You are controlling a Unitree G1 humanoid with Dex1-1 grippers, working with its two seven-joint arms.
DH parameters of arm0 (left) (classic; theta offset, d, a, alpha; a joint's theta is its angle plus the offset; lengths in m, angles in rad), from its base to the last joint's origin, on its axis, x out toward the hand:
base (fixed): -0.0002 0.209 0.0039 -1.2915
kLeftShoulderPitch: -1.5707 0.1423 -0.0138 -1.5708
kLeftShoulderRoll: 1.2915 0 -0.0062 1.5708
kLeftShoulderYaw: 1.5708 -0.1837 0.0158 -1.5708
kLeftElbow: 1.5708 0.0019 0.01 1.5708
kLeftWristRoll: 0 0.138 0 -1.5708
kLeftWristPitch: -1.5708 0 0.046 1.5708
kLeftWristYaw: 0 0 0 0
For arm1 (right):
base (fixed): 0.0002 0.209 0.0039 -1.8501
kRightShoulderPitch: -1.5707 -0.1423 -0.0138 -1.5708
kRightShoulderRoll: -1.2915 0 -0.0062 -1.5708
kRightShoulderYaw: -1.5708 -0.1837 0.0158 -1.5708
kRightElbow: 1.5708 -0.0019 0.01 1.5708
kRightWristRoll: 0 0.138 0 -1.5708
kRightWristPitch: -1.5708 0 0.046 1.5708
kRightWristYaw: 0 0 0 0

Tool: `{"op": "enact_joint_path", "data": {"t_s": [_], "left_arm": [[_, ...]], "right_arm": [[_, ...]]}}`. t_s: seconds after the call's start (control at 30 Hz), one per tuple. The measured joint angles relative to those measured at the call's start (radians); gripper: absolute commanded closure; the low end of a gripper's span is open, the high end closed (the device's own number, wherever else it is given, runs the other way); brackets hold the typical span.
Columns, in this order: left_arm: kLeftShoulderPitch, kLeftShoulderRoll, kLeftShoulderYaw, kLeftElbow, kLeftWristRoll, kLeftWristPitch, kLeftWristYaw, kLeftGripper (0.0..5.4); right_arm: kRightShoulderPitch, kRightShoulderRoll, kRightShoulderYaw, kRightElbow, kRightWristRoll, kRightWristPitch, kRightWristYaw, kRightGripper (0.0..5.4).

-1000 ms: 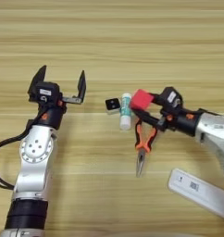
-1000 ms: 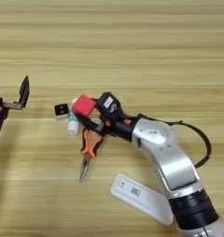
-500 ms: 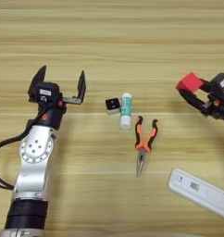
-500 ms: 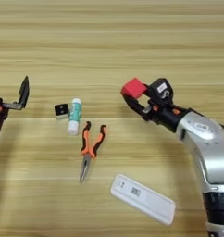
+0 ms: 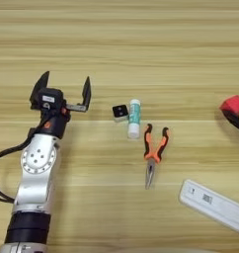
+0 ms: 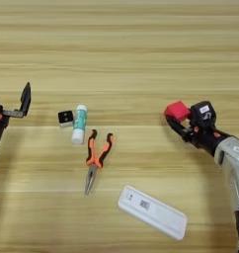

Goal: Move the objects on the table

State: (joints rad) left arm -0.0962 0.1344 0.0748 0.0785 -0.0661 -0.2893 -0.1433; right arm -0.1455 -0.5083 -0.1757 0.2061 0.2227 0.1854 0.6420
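Red cube (image 6: 177,110) — clamped in right hand (image 6: 179,120), left hand (image 5: 63,91) spread wide

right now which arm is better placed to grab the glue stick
Left. The left gripper is open and empty, close to the glue stick. The right gripper sits far right, shut on the red cube.
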Motion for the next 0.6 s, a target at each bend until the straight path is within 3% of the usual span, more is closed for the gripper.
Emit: {"op": "enact_joint_path", "data": {"t_s": [0.6], "left_arm": [[-0.001, 0.001, 0.000, 0.004, 0.000, -0.003, 0.000, 0.00]], "right_arm": [[-0.007, -0.028, 0.010, 0.205, -0.047, -0.106, 0.001, 3.08]]}}
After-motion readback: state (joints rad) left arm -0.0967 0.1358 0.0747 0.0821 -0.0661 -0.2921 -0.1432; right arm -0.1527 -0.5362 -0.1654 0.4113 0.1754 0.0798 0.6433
